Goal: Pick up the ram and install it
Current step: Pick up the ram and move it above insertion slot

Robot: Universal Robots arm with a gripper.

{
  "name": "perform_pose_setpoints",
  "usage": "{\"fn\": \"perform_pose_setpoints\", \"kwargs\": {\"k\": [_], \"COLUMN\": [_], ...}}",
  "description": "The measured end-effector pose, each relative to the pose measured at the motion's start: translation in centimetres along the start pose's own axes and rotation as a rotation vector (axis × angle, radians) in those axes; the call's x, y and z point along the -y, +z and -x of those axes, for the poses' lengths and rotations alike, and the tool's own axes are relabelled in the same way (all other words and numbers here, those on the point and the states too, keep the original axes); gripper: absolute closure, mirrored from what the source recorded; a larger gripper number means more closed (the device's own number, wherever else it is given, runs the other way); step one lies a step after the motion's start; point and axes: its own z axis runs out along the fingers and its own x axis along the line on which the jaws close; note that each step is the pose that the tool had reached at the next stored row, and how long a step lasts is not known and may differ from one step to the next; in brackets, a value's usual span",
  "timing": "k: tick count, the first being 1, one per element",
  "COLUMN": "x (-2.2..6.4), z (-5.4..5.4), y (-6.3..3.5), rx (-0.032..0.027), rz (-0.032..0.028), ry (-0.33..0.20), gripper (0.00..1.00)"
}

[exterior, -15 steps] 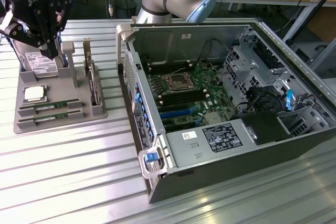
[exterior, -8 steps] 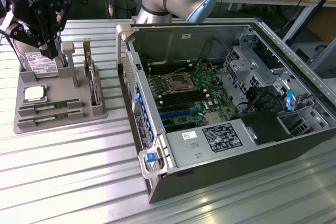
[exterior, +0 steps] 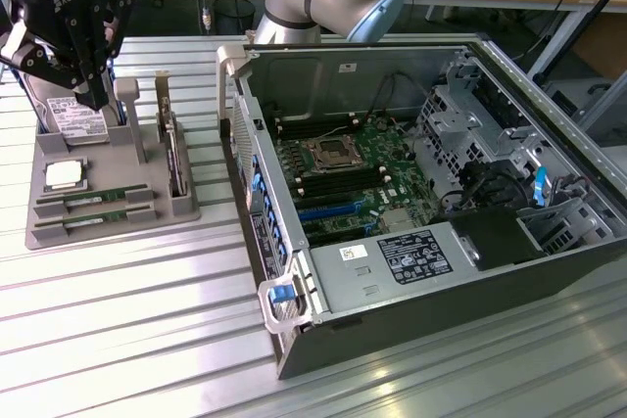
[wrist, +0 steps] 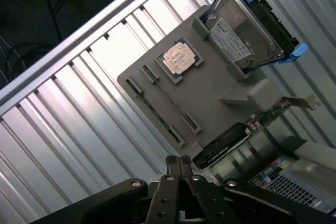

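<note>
Green ram [exterior: 95, 200] lies in the tray [exterior: 103, 159]; the closed, empty gripper [wrist: 178, 161] should centre squarely over one stick

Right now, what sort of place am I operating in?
Likely a computer-assembly lab bench: an open computer case with its motherboard exposed, and a grey parts tray holding ram sticks and a processor, all on a slatted metal table.

Exterior view high, angled down across table [exterior: 127, 320], wrist view looking down, both share parts tray [exterior: 118, 165] [wrist: 210, 95]
</note>
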Motion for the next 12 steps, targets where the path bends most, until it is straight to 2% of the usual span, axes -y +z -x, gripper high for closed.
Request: {"fn": "perform_pose_setpoints", "kwargs": {"k": [12], "x": [0.0], "z": [0.0], "y": [0.0], "rx": [-0.0011], "rz": [0.0006], "ry": [-0.025], "gripper": [0.9]}}
